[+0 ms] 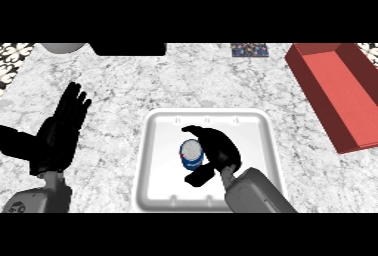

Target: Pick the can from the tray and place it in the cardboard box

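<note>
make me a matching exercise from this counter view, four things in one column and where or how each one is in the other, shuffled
Things:
1. can
2. white tray
3. red box
4. left hand

Places or states:
A. open with fingers straight, over the counter at the view's left
B. at the counter's right side, nothing showing inside it
C. in the middle of the counter, holding the can
D. standing in the tray, with the right hand curled round it

Pairs: 1-D, 2-C, 3-B, 4-A

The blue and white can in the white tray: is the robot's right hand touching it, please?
Touching: in the head view the right hand curls round the blue and white can, no gap showing.
</note>
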{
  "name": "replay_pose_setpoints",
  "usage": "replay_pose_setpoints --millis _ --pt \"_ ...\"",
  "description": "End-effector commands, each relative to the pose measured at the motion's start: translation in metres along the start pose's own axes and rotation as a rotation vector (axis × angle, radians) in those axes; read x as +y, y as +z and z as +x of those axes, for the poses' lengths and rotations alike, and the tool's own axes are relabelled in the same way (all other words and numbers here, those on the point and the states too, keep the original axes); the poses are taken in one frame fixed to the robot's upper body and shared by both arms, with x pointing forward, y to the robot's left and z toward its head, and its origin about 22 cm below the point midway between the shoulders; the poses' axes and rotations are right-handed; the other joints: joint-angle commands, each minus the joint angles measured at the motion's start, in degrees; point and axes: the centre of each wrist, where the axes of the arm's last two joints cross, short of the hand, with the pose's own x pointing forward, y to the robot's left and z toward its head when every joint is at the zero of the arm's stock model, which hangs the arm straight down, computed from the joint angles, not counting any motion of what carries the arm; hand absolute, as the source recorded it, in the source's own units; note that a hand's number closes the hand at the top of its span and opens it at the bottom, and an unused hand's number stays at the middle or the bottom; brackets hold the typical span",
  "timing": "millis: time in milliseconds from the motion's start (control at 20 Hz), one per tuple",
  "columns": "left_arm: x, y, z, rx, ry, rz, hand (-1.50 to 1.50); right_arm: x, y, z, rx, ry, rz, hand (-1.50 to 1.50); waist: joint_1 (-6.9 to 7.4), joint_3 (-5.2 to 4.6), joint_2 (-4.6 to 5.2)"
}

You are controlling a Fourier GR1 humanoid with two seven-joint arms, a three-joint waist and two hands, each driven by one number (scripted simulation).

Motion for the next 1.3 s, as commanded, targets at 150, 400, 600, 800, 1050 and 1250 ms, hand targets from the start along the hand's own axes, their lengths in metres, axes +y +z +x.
replay_pose_setpoints --millis 150,400,600,800,1050,1250 --pt "-0.005 0.004 -0.015 0.003 0.001 -0.015 0.00 0.007 0.009 0.000 -0.088 0.129 -0.041 1.50 -0.22 0.00 -0.05" --pt "-0.005 0.013 -0.009 0.005 -0.012 0.006 0.00 0.006 0.000 0.001 -0.109 0.139 -0.101 1.50 -0.05 0.01 -0.03" --pt "0.012 0.009 -0.006 0.004 -0.017 -0.007 0.00 -0.010 -0.005 0.002 -0.101 0.195 -0.215 1.50 -0.01 0.00 -0.02" --pt "-0.010 0.011 -0.011 0.003 0.000 -0.014 0.00 -0.041 -0.035 -0.010 -0.011 0.403 -0.292 1.50 0.86 0.01 0.19" --pt "-0.004 0.005 -0.010 -0.004 0.004 -0.001 0.00 -0.032 -0.041 0.018 -0.088 0.530 -0.408 1.50 0.24 -0.01 0.08" --pt "0.004 -0.005 0.001 -0.024 0.004 0.009 0.00 -0.065 -0.022 0.044 -0.128 0.609 -0.432 1.50 -0.33 -0.02 -0.09"
